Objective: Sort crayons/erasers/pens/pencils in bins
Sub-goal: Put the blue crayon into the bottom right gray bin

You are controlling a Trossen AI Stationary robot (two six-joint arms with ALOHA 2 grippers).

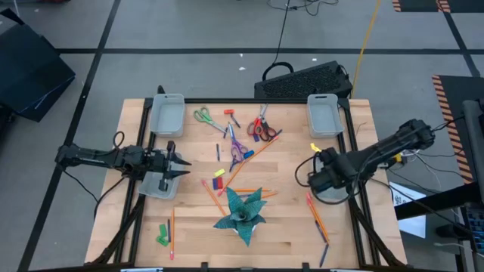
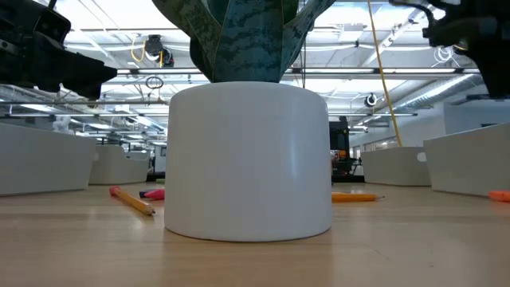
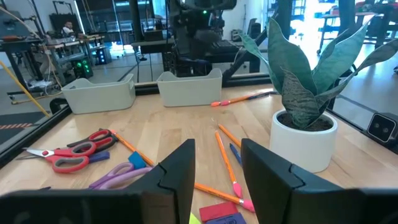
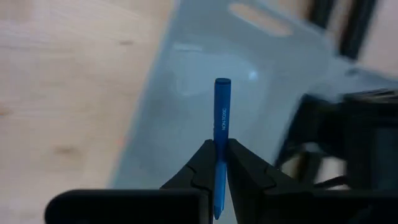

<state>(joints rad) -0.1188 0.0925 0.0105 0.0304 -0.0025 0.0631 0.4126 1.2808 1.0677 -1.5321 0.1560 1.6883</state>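
A blue crayon (image 4: 221, 118) is clamped upright in the right end effector (image 4: 219, 163) over the four o'clock bin (image 4: 186, 81); release should be delayed until centred; the left end effector (image 3: 216, 163) is held open at nine o'clock.

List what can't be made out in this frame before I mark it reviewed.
- Near right bin contents: right arm covers it, high view.
- Table middle: plant pot blocks the low view.
- Lower end of the blue crayon: hidden between the right tool fingers.
- Green items: too small to identify.
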